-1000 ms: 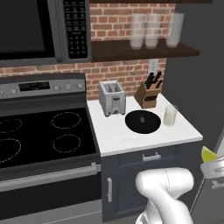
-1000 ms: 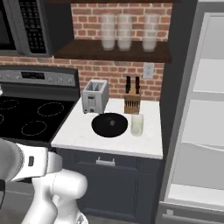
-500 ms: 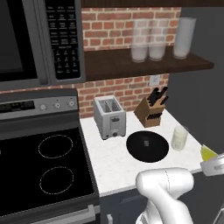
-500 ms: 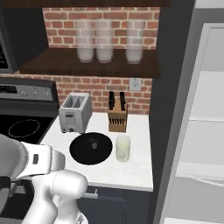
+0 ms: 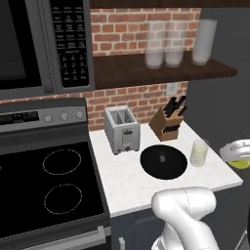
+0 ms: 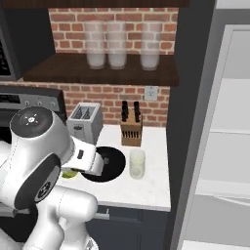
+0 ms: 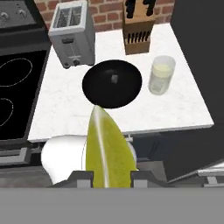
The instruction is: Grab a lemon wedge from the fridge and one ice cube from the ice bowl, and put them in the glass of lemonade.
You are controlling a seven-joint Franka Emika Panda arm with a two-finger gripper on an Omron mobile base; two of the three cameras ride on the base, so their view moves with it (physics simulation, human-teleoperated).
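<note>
Gripper (image 7: 106, 177) clenched on lemon wedge (image 7: 106, 151), short of the counter (image 7: 175, 109). Ice bowl (image 7: 112, 83) sat beside glass of lemonade (image 7: 160, 75); toaster (image 7: 72, 33) behind the bowl.

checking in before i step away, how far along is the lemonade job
Done: the lemon wedge is out of the fridge, pinched between the fingers. In hand: carrying it toward the counter and the glass of lemonade. Left: drop the wedge in, then move the ice cube, still in the black bowl, into the glass.
</note>
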